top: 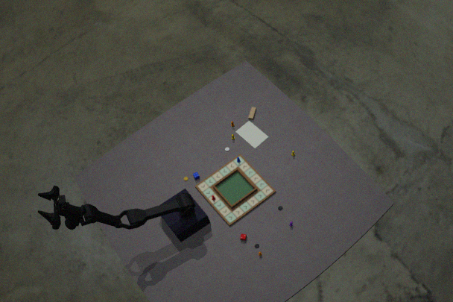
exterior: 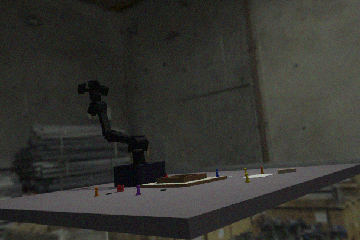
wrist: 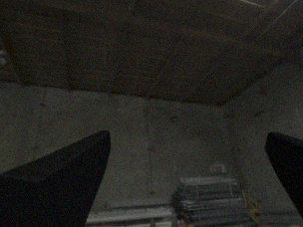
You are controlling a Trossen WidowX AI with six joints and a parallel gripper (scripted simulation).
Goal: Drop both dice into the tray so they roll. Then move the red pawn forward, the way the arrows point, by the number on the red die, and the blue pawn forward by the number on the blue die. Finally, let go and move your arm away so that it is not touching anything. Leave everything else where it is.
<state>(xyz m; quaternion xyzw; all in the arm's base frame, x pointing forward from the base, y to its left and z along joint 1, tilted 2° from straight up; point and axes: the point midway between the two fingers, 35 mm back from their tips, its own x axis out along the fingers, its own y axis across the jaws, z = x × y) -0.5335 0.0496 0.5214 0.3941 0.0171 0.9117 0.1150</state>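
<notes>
The red die point(top: 243, 237) point(exterior: 120, 188) lies on the table outside the board, near the board's lower corner in the top view. The blue die point(top: 196, 175) lies on the table by the board's left corner. The green-floored tray point(top: 235, 188) in the middle of the board is empty. The red pawn point(top: 213, 197) point(exterior: 166, 175) stands on the board's lower-left side. The blue pawn point(top: 238, 159) point(exterior: 217, 173) stands at the board's top corner. My gripper point(top: 39, 203) point(wrist: 186, 139) is open and empty, raised high and pointing away from the board, beyond the table edge in the top view.
A white sheet point(top: 252, 134) and a wooden block point(top: 252, 112) lie beyond the board. Orange point(top: 232, 124) point(top: 260, 253), yellow point(top: 233, 136) point(top: 293, 153) and purple point(top: 291, 224) pawns stand around it. White point(top: 227, 149), yellow point(top: 185, 178) and black point(top: 280, 208) point(top: 257, 246) discs lie nearby.
</notes>
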